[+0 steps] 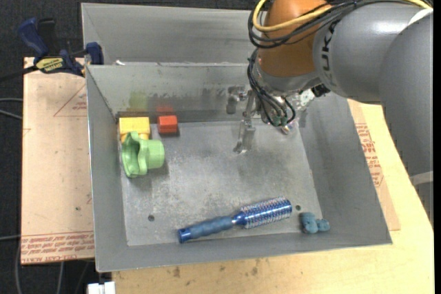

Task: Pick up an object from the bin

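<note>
My gripper (242,141) hangs under the orange dome over bare bin floor, in the back middle of the bin, and nothing shows in it. A small red block (167,124) lies to its left by the back wall. A yellow block (134,125) sits beside the red one. A green curved plastic piece (142,155) rests just in front of the yellow block. All three lie apart from the gripper.
A blue hairbrush (238,219) lies along the bin's front wall, bristle head to the right. A small blue lump (313,224) sits in the front right corner. The arm comes in over the bin's right rim.
</note>
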Available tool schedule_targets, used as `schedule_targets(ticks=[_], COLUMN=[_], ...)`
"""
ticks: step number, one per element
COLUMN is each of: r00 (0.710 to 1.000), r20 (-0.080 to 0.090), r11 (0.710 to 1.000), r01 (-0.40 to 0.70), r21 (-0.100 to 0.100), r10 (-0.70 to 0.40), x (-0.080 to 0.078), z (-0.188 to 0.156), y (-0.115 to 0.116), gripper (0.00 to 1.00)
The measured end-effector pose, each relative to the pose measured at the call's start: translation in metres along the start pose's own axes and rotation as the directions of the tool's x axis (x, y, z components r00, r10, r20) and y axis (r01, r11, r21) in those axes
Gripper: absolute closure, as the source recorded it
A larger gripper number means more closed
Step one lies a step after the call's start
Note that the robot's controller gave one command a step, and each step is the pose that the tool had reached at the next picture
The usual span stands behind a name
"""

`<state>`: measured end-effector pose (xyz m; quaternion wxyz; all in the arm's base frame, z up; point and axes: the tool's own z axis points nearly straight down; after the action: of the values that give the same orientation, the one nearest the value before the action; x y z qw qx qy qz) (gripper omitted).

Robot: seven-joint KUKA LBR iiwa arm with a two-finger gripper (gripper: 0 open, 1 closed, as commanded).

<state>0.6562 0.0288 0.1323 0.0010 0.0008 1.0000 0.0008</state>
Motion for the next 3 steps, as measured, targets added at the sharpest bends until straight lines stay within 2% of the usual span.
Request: schedule_targets(ticks=[1,2,3], r00=[0.931,0.757,0.799], r20=[-0.005,0.015,0.001], r11=[0.931,0.757,0.799], r01=[0.366,0.653,0.602], r21=[-0.002,0.012,0.005], r10=[-0.366,-0.653,-0.602], x=[0.084,0.153,0.161], z=[0.027,0.058,0.029], y=[0.02,-0.021,-0.112], gripper=[0.0,0.0,0.0])
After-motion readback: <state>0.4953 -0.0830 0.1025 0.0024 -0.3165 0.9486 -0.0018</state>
